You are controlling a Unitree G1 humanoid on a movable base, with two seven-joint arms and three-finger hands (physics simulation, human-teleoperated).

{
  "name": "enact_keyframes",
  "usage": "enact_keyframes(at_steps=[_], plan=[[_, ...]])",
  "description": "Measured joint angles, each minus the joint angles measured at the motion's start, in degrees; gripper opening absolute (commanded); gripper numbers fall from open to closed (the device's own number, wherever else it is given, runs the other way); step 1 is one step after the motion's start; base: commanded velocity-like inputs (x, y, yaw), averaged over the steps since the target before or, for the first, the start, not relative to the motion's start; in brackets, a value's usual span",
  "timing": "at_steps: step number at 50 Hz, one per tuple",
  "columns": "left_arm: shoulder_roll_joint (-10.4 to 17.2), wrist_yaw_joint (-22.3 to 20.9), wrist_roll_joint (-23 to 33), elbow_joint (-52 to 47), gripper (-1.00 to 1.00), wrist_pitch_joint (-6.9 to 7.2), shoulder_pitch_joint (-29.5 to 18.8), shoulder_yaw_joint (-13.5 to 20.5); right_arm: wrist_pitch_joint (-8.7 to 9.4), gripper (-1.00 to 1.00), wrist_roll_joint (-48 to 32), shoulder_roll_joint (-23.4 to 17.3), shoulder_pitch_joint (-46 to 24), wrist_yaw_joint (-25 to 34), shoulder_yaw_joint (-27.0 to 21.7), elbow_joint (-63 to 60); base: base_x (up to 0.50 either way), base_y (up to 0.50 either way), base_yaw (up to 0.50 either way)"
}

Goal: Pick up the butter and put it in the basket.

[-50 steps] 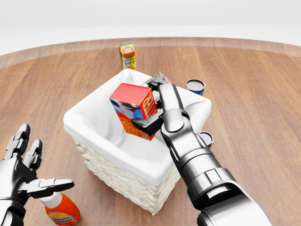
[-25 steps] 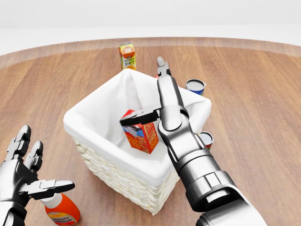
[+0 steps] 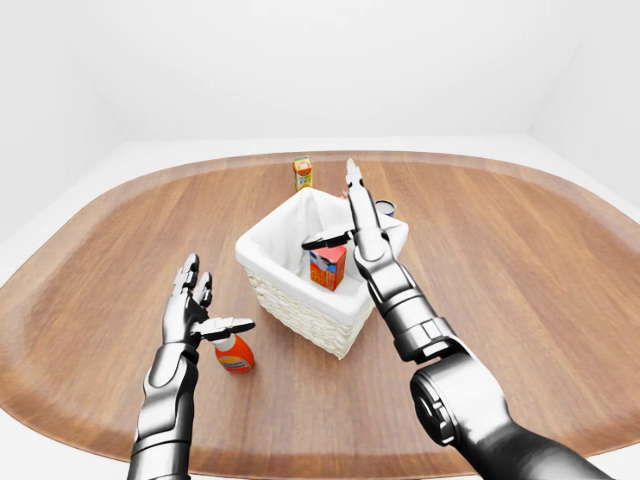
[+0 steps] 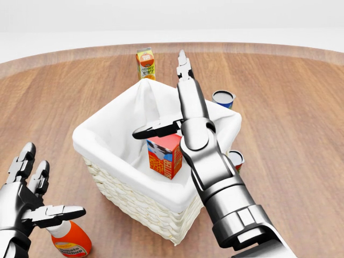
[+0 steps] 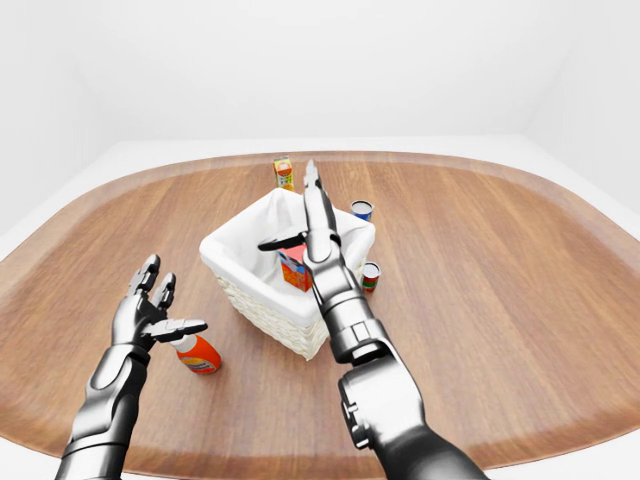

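The butter (image 4: pixel 164 156), a red and orange box with a blue side, stands inside the white-lined wicker basket (image 4: pixel 109 122) at the middle of the head view. Nothing is touching it. Above the basket my right hand (image 4: pixel 161 97) is open, its fingers pointing straight up toward the top of the view and its thumb out to the left over the box. At the lower left my left hand (image 4: pixel 47 185) is also open, empty, with spread fingers just above a ketchup bottle.
An orange juice carton (image 4: pixel 145 63) stands beyond the basket toward the top. A blue can (image 4: pixel 223 98) and a red can (image 4: pixel 235 158) sit at the basket's right. The ketchup bottle (image 4: pixel 72 240) lies at the lower left. The round wooden table (image 3: pixel 520 300) spreads all around.
My right hand, shut on the butter above the basket a second ago, has opened and straightened its fingers upward. The butter dropped and now stands upright on the basket's bottom.
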Motion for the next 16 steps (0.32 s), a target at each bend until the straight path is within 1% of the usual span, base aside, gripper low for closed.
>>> enact_keyframes(at_steps=[7,16], plan=[[-0.1,0.0,0.1,0.1,1.00,-0.20,0.1,-0.1,0.00,1.00,0.0,-0.1,2.6,1.2,0.2,-5.3,0.00,0.00,0.00],[-0.4,-0.1,0.5,-0.1,1.00,-0.55,0.6,-0.4,0.00,1.00,-0.1,-0.5,8.8,3.8,0.7,-16.9,0.00,0.00,0.00]])
